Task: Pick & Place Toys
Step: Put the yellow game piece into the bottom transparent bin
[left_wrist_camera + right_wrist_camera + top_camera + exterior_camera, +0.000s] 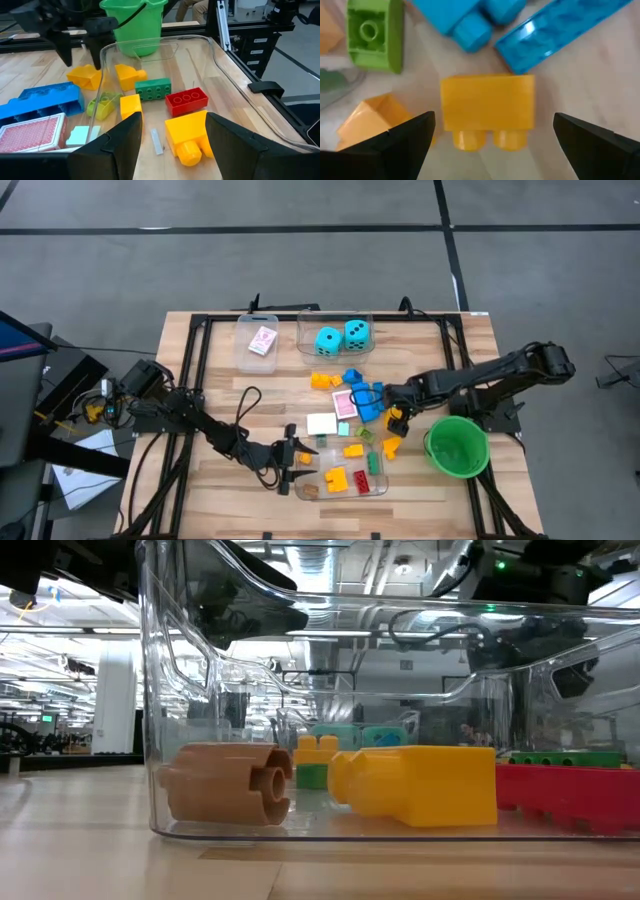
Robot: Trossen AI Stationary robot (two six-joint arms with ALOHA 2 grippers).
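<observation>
My right gripper (396,420) (492,145) points down, open wide, over a yellow brick (487,107) lying on the table. Its fingers stand on either side of the brick without touching it. Blue bricks (555,35), a lime brick (370,32) and an orange piece (367,122) lie close around it. My left gripper (296,463) (172,150) is open at the left end of the near clear tub (385,480). In that tub lie a yellow brick (185,135), a red one (186,100), a green one (152,89) and others.
A green bowl (457,445) stands on the right, beside the right arm. At the far edge, one clear tub (258,340) holds a pink card and another (340,337) holds two cyan dice. More bricks and cards (343,402) lie loose mid-table.
</observation>
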